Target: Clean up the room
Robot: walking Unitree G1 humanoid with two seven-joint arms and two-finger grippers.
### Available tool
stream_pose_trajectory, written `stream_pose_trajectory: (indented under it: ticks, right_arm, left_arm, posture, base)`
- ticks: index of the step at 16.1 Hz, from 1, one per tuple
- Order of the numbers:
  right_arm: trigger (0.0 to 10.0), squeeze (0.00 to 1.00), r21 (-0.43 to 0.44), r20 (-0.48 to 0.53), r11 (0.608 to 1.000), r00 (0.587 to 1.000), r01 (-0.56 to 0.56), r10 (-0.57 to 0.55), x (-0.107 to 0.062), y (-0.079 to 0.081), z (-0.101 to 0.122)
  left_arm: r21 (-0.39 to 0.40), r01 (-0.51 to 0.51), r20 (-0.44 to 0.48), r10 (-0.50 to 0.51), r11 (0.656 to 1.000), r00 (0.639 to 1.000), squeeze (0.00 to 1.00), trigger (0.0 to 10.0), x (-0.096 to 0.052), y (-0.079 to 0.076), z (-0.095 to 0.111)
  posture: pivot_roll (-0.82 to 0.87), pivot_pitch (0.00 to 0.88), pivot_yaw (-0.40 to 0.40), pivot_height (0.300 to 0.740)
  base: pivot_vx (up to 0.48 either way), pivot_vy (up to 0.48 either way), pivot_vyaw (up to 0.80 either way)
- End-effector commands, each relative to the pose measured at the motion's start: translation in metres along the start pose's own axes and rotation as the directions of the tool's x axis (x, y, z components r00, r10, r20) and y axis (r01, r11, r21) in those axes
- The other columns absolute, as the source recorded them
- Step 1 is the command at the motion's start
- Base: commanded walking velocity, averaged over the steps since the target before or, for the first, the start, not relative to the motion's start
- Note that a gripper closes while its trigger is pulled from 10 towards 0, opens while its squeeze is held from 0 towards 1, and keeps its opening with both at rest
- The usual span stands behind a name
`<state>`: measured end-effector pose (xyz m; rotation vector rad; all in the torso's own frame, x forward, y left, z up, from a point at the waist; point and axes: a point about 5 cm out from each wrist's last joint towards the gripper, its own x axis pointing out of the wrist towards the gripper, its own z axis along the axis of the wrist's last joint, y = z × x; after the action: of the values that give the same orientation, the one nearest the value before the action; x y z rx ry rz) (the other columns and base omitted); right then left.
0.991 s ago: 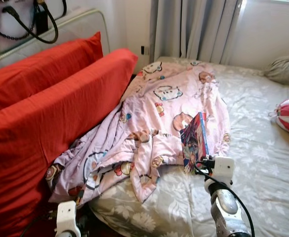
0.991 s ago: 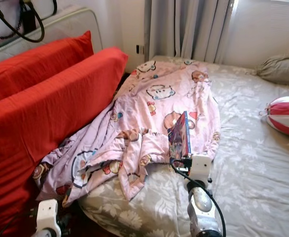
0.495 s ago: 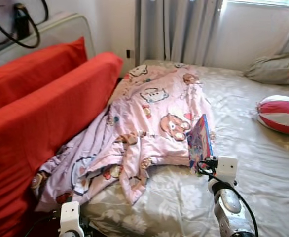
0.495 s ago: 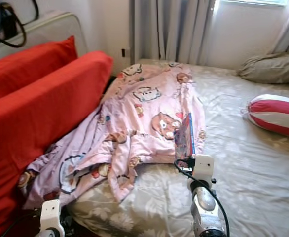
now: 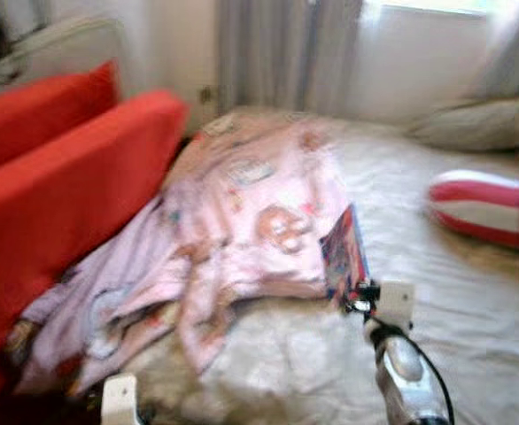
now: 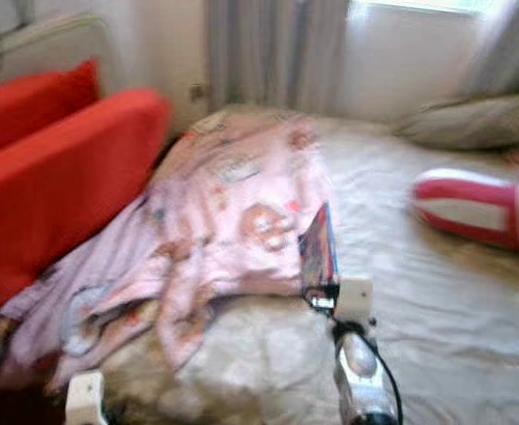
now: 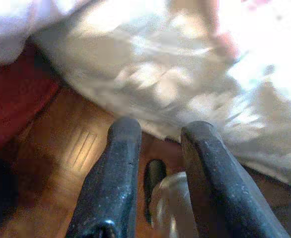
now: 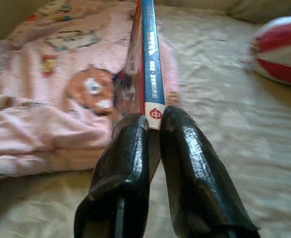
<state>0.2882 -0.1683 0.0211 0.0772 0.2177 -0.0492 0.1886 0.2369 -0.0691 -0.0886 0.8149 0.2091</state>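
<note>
Thin blue-spined book (image 8: 146,64) — upright on edge — above the bed (image 5: 472,283).

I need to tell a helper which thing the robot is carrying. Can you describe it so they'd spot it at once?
Start at the bed with its pale floral sheet, then the pink cartoon blanket. Over the blanket's near edge, the right gripper pinches a thin book held upright. Its blue spine and colourful cover set it apart from the soft bedding.

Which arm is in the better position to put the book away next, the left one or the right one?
The right. Its pincer is already shut on the book, held upright above the bed. The left pincer hangs low beside the bed's edge, over the wooden floor, holding nothing.
</note>
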Motion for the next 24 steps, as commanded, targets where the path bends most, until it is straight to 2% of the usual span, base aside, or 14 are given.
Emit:
stream_pose_trajectory:
  ticks: [1, 24]
  right_arm:
    - [10.0, 0.0, 0.003, 0.055, 1.0, 0.998, 0.029, -0.029, 0.0006, -0.0092, 0.0105]
    - [10.0, 0.0, -0.016, 0.031, 1.0, 0.999, 0.012, -0.011, -0.0041, -0.0058, 0.0072]
  left_arm:
    - [0.0, 0.011, -0.012, -0.011, 1.0, 1.0, 0.0, 10.0, 0.0005, -0.0054, -0.0019]
    - [0.001, 0.014, -0.016, -0.014, 1.0, 1.0, 0.0, 10.0, -0.0004, -0.0054, -0.0047]
  posture:
    - [0.01, 0.0, -0.044, 0.74]
    - [0.0, 0.0, -0.035, 0.74]
  base:
    - [0.0, -0.382, -0.67]
    - [0.0, -0.383, 0.0]
